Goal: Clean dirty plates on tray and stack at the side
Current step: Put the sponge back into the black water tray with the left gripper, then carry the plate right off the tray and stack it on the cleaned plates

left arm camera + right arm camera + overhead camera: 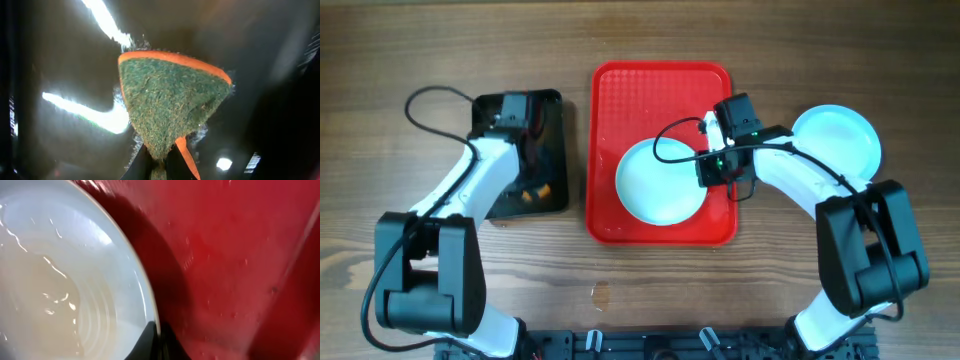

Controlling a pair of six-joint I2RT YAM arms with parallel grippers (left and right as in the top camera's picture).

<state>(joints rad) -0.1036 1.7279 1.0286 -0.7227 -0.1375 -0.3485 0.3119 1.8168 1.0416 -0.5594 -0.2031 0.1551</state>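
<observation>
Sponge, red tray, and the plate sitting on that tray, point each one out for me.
sponge (170, 102), left wrist view, green scrubbing face.
red tray (650, 90), overhead view, bare upper floor.
plate (660, 182), overhead view, its middle.

Wooden table (410, 40), small black tray (550, 140) left of centre, green-and-orange sponge (170, 100) against a glossy dark surface
</observation>
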